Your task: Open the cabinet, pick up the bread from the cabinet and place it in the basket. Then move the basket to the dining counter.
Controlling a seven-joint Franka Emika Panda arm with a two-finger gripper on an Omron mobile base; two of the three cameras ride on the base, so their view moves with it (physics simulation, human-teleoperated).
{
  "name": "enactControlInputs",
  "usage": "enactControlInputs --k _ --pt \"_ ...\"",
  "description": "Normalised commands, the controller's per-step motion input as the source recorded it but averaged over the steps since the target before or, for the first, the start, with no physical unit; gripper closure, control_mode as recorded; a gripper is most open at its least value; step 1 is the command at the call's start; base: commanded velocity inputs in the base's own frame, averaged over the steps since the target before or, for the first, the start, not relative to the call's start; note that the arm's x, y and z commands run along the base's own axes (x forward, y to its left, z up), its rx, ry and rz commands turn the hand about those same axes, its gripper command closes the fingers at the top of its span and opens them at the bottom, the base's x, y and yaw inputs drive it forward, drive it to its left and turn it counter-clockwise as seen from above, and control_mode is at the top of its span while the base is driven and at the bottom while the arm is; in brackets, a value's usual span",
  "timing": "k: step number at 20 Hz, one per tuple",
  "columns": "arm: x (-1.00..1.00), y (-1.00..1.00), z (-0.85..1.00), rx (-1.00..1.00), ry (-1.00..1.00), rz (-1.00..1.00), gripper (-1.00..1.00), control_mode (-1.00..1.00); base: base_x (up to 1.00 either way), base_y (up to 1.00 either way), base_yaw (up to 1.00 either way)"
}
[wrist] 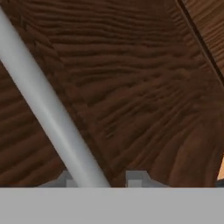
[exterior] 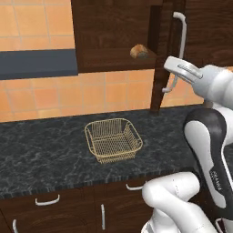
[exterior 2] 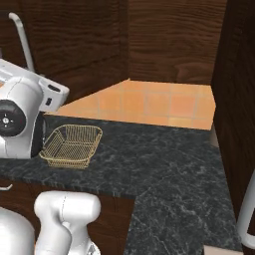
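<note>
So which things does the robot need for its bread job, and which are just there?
Needed:
- cabinet, door swung open
- its silver bar handle, between the gripper fingers
- bread on the cabinet shelf
- wire basket, nothing in it yet

Just there:
- black marbled countertop
- lower drawers
- orange wall tiles

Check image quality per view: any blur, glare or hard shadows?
Left base view: flat, even light, no glare; the bread sits dim in the open cabinet, and the basket mesh is crisp. Right base view: equally flat, the counter shows no highlights. Hand view: very close, the wood grain looks soft and smeared, the handle a grey bar with a soft shine.
</note>
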Motion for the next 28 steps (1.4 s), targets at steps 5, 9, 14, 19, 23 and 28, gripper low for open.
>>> enactControlInputs --k 5,9,14,19,23,28 --pt "-0.07 -0.7 0.0 0.0 0.11 0.0 -1.0 -1.0 0.0 0.0 0.0" --pt "-0.5 -0.38 0.09 0.0 0.02 -0.04 -1.0 -1.0 0.0 0.0 0.0" --pt "-0.9 -0.1 0.27 -0.11 0.01 -0.1 -1.0 -1.0 0.0 0.0 0.0" --pt "-0.37 0.83 0.46 -0.62 0.3 0.0 -1.0 -1.0 0.0 0.0 0.0" --pt "0.0 1.0 0.19 -0.74 0.51 -0.03 -1.0 -1.0 0.0 0.0 0.0" --pt "0.19 0.98 -0.12 -0.86 0.49 -0.04 -1.0 -1.0 0.0 0.0 0.0"
